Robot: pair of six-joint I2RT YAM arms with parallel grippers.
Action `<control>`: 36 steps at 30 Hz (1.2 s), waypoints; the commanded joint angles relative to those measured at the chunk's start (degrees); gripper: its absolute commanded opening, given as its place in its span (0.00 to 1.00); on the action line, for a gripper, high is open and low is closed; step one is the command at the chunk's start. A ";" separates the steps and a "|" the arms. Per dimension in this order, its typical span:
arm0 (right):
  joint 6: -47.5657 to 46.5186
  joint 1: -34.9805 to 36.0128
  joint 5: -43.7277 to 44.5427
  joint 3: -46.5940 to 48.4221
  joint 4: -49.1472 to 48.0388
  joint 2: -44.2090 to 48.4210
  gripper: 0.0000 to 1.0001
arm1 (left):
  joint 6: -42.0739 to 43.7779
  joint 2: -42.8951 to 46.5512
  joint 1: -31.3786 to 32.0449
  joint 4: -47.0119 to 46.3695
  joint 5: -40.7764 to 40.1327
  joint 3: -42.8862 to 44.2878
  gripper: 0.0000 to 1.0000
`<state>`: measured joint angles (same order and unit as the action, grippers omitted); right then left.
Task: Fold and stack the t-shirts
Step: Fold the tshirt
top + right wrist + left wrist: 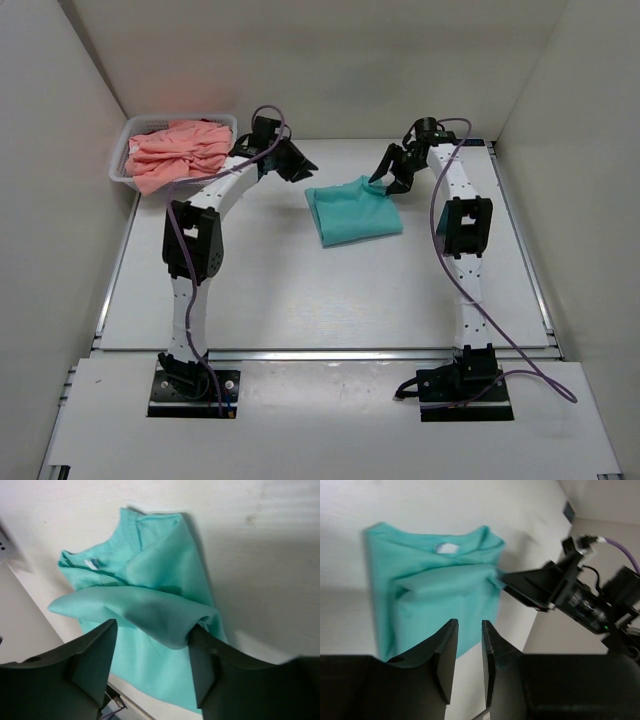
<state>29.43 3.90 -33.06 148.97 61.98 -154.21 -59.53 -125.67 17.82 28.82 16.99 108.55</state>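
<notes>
Shirt: the teal t-shirt [352, 212] lies partly folded on the table [300, 300], right of centre. Its long axis runs roughly left-right, slightly skewed.
Right gripper [383, 182]: sits at the shirt's far right corner, open at a flap of it. The right wrist view shows that flap raised off the layer below.
Left gripper [303, 165]: hovers just off the shirt's far left corner with nothing in it. The jaws stand a narrow gap apart and aren't touching the cloth.
Label: the white neck label [446, 548] faces up, close to the raised flap.
Key relation: the rest of the shirt lies left of and nearer than the right gripper, so you'd likely carry the flap that way across the body.
Nearer arm: the right one is already at the cloth. The left one is near enough to pin the far left corner if the body drags.
Rest: the pink t-shirts [180, 150] are bunched in the mesh basket [120, 160] at far left, well apart.
</notes>
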 commanded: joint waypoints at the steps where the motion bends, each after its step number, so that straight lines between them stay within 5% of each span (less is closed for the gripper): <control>1: 0.27 0.58 -0.87 3.52 -6.16 3.03 0.57 | 0.12 -0.80 3.35 -3.06 -0.39 4.99 0.36; 8: -0.77 -0.91 1.42 2.91 -8.80 7.69 0.69 | -0.41 -8.10 6.96 0.79 0.67 13.87 0.30; 27: -17.82 0.84 10.46 1.94 3.76 4.63 0.75 | -1.12 -15.13 4.15 1.06 -2.93 4.39 0.27; 36: -18.27 5.24 13.54 -0.52 4.56 2.43 0.75 | -1.56 -16.81 3.36 1.15 -1.26 3.33 0.27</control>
<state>12.82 7.16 -21.80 149.16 65.60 -150.47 -61.63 -141.05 21.52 27.77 17.76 113.60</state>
